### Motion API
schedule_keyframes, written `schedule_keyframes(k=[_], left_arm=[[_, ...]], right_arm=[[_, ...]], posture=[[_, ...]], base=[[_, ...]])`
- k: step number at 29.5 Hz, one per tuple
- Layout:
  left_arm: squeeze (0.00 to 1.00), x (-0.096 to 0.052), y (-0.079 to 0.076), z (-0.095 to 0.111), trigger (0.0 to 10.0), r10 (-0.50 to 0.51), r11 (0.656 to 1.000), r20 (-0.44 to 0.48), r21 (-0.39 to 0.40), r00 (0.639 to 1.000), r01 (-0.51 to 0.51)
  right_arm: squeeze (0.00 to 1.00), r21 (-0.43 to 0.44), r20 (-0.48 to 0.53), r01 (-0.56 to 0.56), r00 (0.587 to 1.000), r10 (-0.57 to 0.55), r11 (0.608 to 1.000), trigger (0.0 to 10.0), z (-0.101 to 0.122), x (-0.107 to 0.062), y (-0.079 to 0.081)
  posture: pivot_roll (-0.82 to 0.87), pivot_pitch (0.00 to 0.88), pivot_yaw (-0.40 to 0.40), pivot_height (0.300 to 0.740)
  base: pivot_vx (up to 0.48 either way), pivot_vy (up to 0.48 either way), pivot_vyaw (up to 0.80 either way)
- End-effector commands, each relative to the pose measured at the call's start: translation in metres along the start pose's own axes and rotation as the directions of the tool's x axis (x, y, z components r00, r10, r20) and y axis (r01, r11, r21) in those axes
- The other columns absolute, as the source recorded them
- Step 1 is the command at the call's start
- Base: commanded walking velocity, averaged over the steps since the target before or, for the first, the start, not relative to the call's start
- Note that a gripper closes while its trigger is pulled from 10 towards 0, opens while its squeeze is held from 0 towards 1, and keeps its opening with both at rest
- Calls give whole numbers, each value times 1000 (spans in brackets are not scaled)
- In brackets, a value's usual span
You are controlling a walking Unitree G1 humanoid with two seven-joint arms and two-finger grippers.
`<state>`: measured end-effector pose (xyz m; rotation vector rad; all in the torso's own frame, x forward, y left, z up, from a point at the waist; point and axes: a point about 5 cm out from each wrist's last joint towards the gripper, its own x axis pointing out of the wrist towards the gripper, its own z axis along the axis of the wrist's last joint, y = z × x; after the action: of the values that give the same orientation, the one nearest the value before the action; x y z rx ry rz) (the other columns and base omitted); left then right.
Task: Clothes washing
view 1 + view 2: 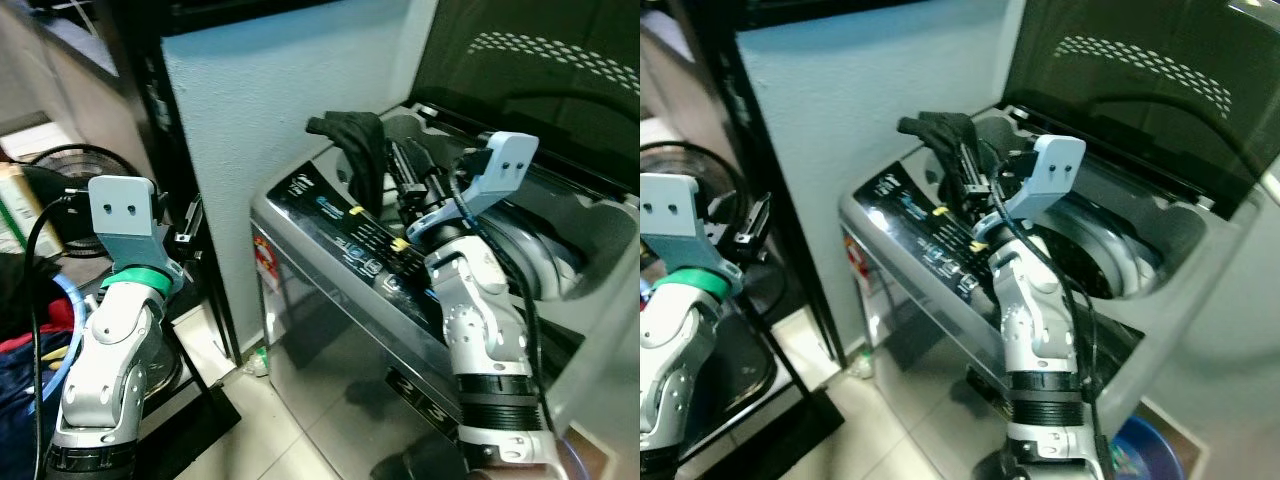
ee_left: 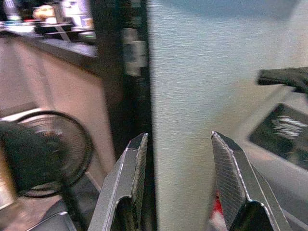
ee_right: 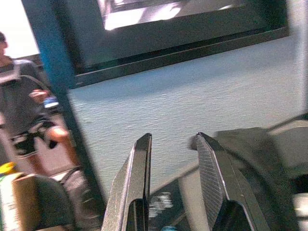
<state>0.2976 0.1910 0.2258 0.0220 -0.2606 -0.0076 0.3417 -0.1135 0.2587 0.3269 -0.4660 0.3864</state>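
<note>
A grey top-loading washing machine (image 1: 330, 250) stands before me with its dark lid (image 1: 540, 70) raised and the drum (image 1: 535, 255) showing. A black garment (image 1: 355, 135) is draped over the machine's back left rim. My right gripper (image 3: 173, 137) reaches over the control panel toward that rim. It is open, with nothing between its fingers (image 1: 405, 175), and the black garment (image 3: 250, 154) lies just beside one of them. My left gripper (image 2: 178, 137) is held up to the left of the machine, open and empty, facing the pale wall.
A black door frame (image 1: 190, 200) stands between the left arm and the machine. A floor fan (image 1: 70, 165) and a heap of clothes (image 1: 20, 370) lie at the left. A blue basin (image 1: 1140, 450) sits on the floor at the right. A person (image 3: 19, 106) is behind.
</note>
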Motion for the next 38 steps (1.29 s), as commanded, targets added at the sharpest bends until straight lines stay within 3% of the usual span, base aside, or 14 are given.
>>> schedule_keyframes(k=[1, 17, 30, 32, 38], left_arm=[[0, -2, 0, -2, 10000, -2, 1000, -12, -3, 1000, 2], [0, -3, 1, -5, 10000, -2, 1000, -15, -14, 1000, 2], [0, -4, 3, -5, 10000, 19, 999, -17, -36, 1000, -19], [0, -4, 1, -4, 10000, 11, 999, -10, -48, 1000, -11], [0, -4, 1, -3, 10000, 3, 999, -6, -51, 1000, -4]], right_arm=[[0, 8, -5, -7, 1000, 7, 1000, 10000, -1, 0, 1], [0, -42, -55, -6, 998, 4, 999, 10000, -9, -8, -5], [0, -16, -51, -21, 998, 20, 1000, 10000, -9, -7, -5], [0, 23, -34, -3, 999, 4, 1000, 10000, -7, -8, -7], [0, 29, -35, 3, 999, -2, 1000, 10000, -8, -9, -8]], posture=[[129, 0, 23, 740], [124, 2, 39, 740], [125, 4, 34, 740], [125, 4, 31, 740], [128, 8, 32, 740]], base=[[0, 0, 800], [0, 0, 800], [0, 0, 799], [0, 163, 0], [0, 401, 0]])
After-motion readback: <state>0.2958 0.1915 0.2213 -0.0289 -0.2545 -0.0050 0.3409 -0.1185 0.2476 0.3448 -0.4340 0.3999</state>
